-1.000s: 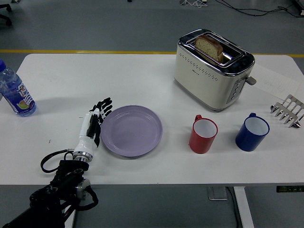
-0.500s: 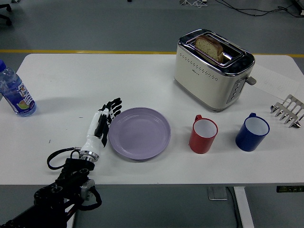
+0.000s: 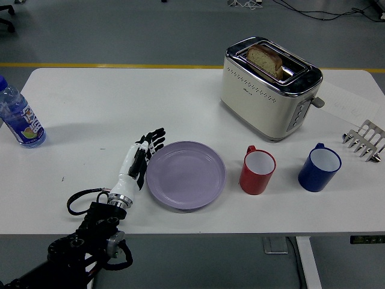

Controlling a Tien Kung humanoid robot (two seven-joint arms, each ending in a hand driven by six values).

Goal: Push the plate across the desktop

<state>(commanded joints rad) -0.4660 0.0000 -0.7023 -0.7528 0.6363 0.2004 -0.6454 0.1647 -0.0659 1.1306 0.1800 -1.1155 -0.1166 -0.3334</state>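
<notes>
A pale purple plate (image 3: 186, 174) lies flat on the white table (image 3: 90, 102), near the front, a little left of centre. My left hand (image 3: 143, 156), white with black fingers, stands on its edge with its fingers stretched out and its side pressed against the plate's left rim. It holds nothing. The plate's right rim is a short gap from a red mug (image 3: 257, 171). My right arm is out of view.
A blue mug (image 3: 319, 167) stands right of the red one. A cream toaster (image 3: 269, 88) with a bread slice stands behind them. A metal toast rack (image 3: 364, 141) is at the right edge, a water bottle (image 3: 19, 117) at the far left.
My left hand has slid to the right and pushed the plate with it, from left of centre toward the red mug. Nothing else has moved.
</notes>
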